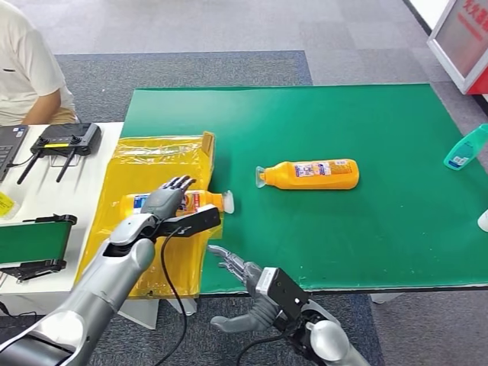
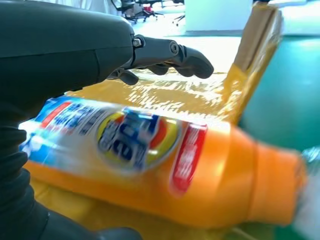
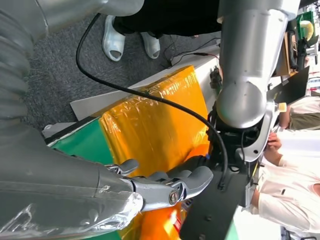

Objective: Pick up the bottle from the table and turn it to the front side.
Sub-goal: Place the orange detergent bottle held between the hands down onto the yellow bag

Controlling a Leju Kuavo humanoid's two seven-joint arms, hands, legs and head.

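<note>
We see the bottle (image 1: 172,201) lying on its side under our left hand (image 1: 167,198), its long axis running across us, with the white cap pointing away from the hand toward the green mat (image 1: 374,229) and the base showing to the left of the hand. In the left wrist view the bottle (image 2: 158,165) shows its printed label facing the camera, orange body below, neck narrowing toward the far end. Our left hand arches over the bottle with fingers (image 2: 177,55) stretched above it and the thumb low beside it; we cannot tell whether the hand is actually gripping or only cupped over it.

Our right hand (image 1: 242,293) hangs off the near edge of the table, fingers apart and holding nothing; in its own wrist view the fingers (image 3: 166,182) reach out loosely toward the yellow wrap.

The bottle rests on a yellow plastic-wrapped box (image 1: 155,152) that sits at the edge of the green mat, beneath our left hand. Well beyond that hand, out on the mat, a second orange bottle (image 1: 313,174) lies on its side, cap pointing left. A teal bottle (image 1: 465,149) lies at the mat's far right edge.

Beside the left arm stands a white table (image 1: 63,191) with a black controller (image 1: 66,139) on it, and a seated person (image 1: 29,61) behind. The floor is grey carpet (image 1: 230,30).
</note>
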